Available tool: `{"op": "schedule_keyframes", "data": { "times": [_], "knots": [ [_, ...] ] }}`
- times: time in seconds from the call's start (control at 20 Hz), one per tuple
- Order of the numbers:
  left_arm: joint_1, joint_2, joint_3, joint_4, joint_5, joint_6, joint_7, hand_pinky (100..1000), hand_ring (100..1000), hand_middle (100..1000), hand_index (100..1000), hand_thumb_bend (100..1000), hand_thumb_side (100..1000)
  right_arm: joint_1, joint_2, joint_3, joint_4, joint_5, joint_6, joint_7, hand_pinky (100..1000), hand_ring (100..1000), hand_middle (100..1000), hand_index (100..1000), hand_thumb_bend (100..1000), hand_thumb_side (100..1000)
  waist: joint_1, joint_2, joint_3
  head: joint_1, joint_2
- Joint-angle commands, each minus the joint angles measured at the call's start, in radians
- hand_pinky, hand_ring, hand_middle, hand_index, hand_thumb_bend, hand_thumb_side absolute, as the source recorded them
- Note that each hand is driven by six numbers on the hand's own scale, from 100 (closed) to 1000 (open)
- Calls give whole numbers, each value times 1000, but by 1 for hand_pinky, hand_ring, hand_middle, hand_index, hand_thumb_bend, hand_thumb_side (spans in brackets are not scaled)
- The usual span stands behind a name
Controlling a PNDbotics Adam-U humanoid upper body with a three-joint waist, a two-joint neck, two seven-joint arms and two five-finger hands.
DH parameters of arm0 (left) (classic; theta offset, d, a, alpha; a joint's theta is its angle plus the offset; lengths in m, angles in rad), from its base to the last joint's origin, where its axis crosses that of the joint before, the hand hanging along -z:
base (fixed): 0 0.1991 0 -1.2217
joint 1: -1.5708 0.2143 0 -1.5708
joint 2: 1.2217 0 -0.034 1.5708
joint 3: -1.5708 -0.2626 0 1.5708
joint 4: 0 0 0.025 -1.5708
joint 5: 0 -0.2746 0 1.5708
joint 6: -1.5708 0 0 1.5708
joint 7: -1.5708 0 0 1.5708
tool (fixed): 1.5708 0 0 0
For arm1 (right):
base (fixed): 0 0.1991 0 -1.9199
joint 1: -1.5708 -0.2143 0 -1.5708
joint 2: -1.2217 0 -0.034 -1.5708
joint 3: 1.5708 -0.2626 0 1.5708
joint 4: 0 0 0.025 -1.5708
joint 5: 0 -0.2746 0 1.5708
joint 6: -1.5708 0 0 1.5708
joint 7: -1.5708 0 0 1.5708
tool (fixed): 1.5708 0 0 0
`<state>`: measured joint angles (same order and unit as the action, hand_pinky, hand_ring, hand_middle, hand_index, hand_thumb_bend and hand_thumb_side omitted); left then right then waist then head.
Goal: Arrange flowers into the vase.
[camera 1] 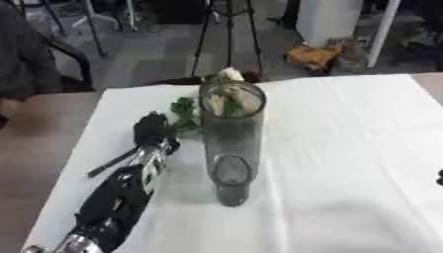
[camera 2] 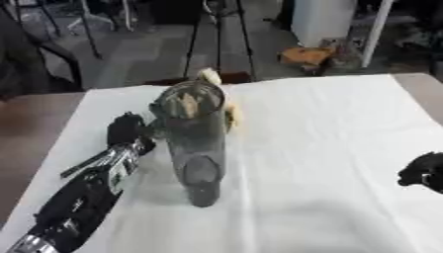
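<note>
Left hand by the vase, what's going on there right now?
The left hand is reaching in beside the tall glass vase on the white tablecloth, with green leaves showing right at it. A pale flower shows at the vase's rim. The fingers grip a stem. The right hand sits idle at the table's right edge.

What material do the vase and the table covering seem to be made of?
The vase looks like clear, slightly smoky glass: the flower and the cloth show through its wall. The table covering looks like white matte fabric, probably cloth, with soft folds and no shine.
</note>
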<state>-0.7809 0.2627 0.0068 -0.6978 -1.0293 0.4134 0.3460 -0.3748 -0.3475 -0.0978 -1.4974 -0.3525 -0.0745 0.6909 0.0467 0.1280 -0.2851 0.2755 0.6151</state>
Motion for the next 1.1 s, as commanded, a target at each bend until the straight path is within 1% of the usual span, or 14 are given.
{"op": "schedule_keyframes", "data": {
  "times": [0.05, 0.1, 0.2, 0.3, 0.55, 0.95, 1.0, 1.05, 1.1],
  "knots": [
    [-10, 11, -6, -11, 21, -13, 6, 113, 100, 100, 159, 100, 114, -17, -11, -4, -8, 1, -2, 3, 676, 678, 605, 662, 745, 724, 2, 0, 1, 2, -8],
    [-10, 11, -10, -26, 33, -24, 4, 102, 100, 100, 148, 100, 128, -17, -11, -4, -8, 1, -2, 3, 676, 678, 605, 662, 745, 724, 1, 0, 3, 2, -8],
    [-10, 14, -13, -52, 54, -37, 3, 100, 100, 100, 137, 100, 125, -17, -10, -4, -8, 0, -2, 3, 676, 677, 605, 662, 745, 724, 0, -1, 5, 2, -9],
    [-11, 17, -15, -78, 74, -42, 11, 100, 100, 100, 101, 100, 120, -16, -9, -5, -7, 0, -2, 3, 675, 677, 604, 662, 746, 724, -1, -3, 7, 1, -10],
    [-11, 34, -21, -143, 115, -42, 14, 100, 100, 100, 100, 100, 116, -15, -9, -6, -5, -2, -2, 2, 675, 677, 604, 662, 747, 723, -4, -8, 12, -1, -11],
    [-22, 87, -17, -281, 118, -24, -26, 100, 100, 100, 100, 100, 108, -10, -9, -8, -3, -6, -4, 0, 675, 677, 605, 662, 748, 721, -11, -19, 21, -6, -11],
    [-28, 99, -17, -301, 119, -23, -34, 100, 100, 100, 100, 100, 316, -9, -10, -9, -2, -6, -4, -1, 675, 677, 605, 662, 749, 721, -11, -21, 22, -8, -11],
    [-32, 109, -16, -323, 120, -22, -41, 100, 100, 100, 100, 100, 111, -8, -10, -10, -2, -7, -4, -1, 675, 677, 605, 662, 749, 721, -12, -22, 24, -9, -10],
    [-36, 119, -17, -343, 122, -22, -48, 100, 100, 100, 100, 100, 113, -7, -11, -10, -2, -7, -4, -2, 675, 677, 605, 662, 748, 721, -12, -24, 25, -11, -10]
  ]
}}
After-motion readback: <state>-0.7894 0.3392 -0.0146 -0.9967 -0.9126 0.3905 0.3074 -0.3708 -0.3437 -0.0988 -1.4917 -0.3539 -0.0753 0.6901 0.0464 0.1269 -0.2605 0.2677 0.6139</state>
